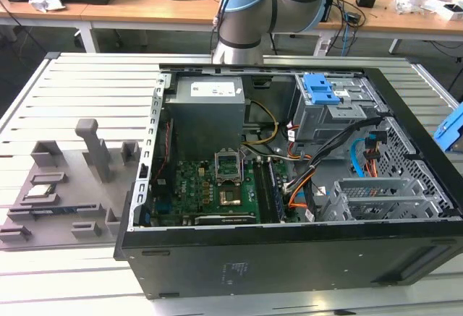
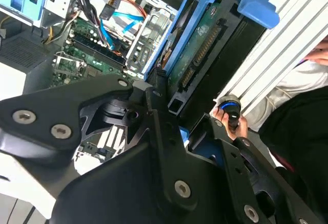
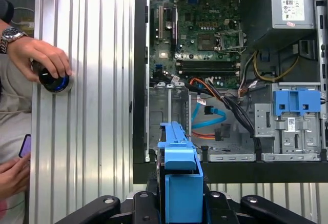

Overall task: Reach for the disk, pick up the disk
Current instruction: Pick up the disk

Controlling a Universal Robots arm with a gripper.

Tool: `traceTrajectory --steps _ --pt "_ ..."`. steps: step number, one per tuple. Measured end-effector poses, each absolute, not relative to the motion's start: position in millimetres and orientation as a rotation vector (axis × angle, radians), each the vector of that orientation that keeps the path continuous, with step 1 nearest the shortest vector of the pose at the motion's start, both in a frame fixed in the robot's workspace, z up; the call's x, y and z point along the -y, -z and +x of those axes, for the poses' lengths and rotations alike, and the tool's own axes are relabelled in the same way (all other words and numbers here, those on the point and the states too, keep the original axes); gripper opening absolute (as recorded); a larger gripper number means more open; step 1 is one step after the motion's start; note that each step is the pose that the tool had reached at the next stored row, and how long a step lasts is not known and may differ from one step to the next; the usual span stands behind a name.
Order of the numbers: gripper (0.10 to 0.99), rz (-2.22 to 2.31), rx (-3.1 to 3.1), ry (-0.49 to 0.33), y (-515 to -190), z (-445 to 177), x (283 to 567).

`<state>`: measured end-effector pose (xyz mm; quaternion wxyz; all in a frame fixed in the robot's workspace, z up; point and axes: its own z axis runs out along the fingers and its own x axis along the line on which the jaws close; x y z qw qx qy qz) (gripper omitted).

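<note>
The disk (image 2: 202,49) is a flat drive in a bright blue plastic bracket, its green circuit side and connector showing in the second wrist view. My gripper (image 2: 184,114) is shut on its near end, black fingers (image 2: 154,98) pressing either side. In the first wrist view the disk (image 3: 179,175) appears edge-on, rising from the gripper (image 3: 179,206) above the slatted table, just outside the case wall. At the exterior view's right edge, a blue corner of the disk (image 1: 450,129) hangs in the air beside the case.
The open computer case (image 1: 289,258) holds a motherboard (image 1: 210,186), cables and a grey drive cage with a blue latch (image 1: 323,88). A person's hand (image 3: 43,60) rests on a blue-black knob (image 3: 54,80) on the table. A grey tray (image 1: 65,186) lies at the exterior view's left.
</note>
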<state>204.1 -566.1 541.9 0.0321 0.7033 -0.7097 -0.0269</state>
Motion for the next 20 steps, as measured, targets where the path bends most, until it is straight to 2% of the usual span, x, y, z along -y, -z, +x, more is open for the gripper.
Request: traceTrajectory --steps 20 --pt "0.365 2.165 2.185 0.083 -541.2 204.1 622.3"
